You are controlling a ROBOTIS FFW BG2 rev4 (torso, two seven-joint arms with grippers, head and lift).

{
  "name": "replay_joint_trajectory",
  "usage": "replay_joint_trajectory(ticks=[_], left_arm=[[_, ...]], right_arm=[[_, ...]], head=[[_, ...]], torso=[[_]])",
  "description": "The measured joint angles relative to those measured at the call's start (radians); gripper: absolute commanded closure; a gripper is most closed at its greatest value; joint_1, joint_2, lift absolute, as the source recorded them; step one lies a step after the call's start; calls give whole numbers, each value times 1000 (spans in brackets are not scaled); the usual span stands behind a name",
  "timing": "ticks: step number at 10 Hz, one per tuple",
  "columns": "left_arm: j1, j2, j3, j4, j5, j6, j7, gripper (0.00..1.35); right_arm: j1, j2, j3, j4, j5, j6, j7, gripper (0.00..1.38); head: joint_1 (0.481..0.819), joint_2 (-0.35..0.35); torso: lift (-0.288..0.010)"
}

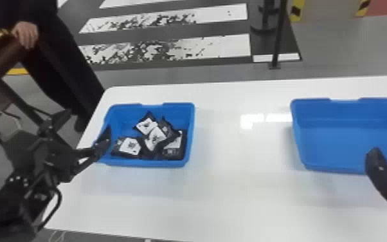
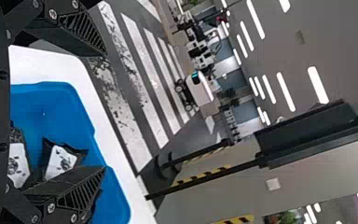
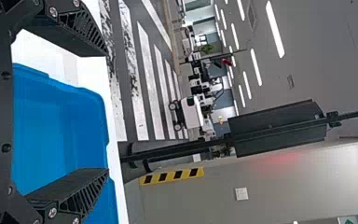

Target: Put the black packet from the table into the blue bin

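Note:
Several black packets [image 1: 130, 146] with white labels lie heaped inside the left blue bin [image 1: 191, 138]. My left gripper [image 1: 85, 124] is above that bin's left side, its two fingers wide apart with nothing between them. In the left wrist view the left gripper [image 2: 103, 111] is open, with packets [image 2: 61, 161] in the bin beyond it. The right blue bin [image 1: 347, 144] holds nothing that I can see. Over its front right part is one finger of my right gripper [image 1: 377, 161]. The right wrist view has the right gripper [image 3: 106, 113] open and holding nothing, above the blue bin [image 3: 51, 126].
Both bins stand on a white table [image 1: 234, 193], with a wide stretch of tabletop between them. A dark post [image 1: 279, 35] stands on the floor behind the table. A person is behind the table's left end, one hand on a brown piece of furniture.

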Motion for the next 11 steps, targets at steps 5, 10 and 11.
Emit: replay_joint_trajectory(ticks=[5, 10, 11], left_arm=[[312, 0, -208, -68, 405, -229, 275, 167], [331, 19, -231, -69, 444, -224, 277, 168], [331, 26, -239, -69, 448, -222, 277, 167]], right_arm=[[17, 0, -7, -11, 3, 0, 0, 133], [24, 0, -8, -15, 7, 0, 0, 133], [25, 0, -8, -16, 7, 0, 0, 133]], head=[[695, 122], [695, 103], [695, 96]], torso=[[-110], [-110], [-110]])
